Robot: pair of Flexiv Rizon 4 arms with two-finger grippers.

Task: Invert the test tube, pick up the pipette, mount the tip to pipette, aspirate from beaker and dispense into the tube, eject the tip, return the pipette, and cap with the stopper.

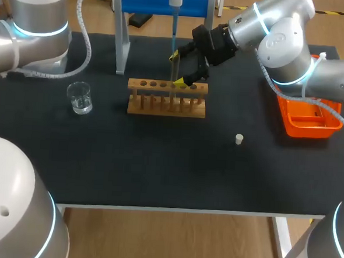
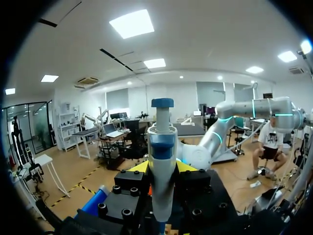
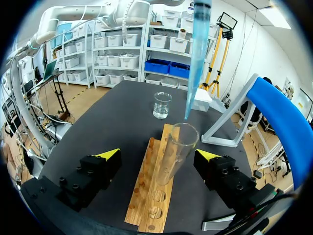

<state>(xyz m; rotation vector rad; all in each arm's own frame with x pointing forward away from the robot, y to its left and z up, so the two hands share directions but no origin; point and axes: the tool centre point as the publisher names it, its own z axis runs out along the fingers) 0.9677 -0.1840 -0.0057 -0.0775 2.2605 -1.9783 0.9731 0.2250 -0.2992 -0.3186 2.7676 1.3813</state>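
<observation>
Nearest thing on the black table [image 1: 158, 163] is the little white stopper [image 1: 239, 139]. It sits on its own right of the middle, well apart from everything else.

Further back in the middle is the wooden rack [image 1: 166, 105]. The test tube [image 3: 173, 156] stands in one of its holes with the mouth up. From the right wrist camera the tube looks clear; can't tell if there's anything in it.

Off to the left, about level with the rack and apart from it, is the glass beaker [image 1: 80, 97] with a bit of clear liquid in the bottom. On the right side of the table is an orange tray [image 1: 289, 121], partly under the right arm.

The right gripper [image 1: 180, 69] hangs over the rack with its fingers spread wide. One yellow tip is on each side of the tube and neither touches the glass, so it isn't gripping anything.

The pipette [image 2: 161, 142] hangs upright right over it. Its blue tip [image 3: 198, 54] points down and ends just above the tube's mouth, on the far side. The left gripper [image 2: 162, 171] is clamped on the pipette body, with black finger blocks pressed in from both sides and the plunger sticking out past them.

At the far edge is the blue stand [image 1: 162, 2], just behind the pipette.
</observation>
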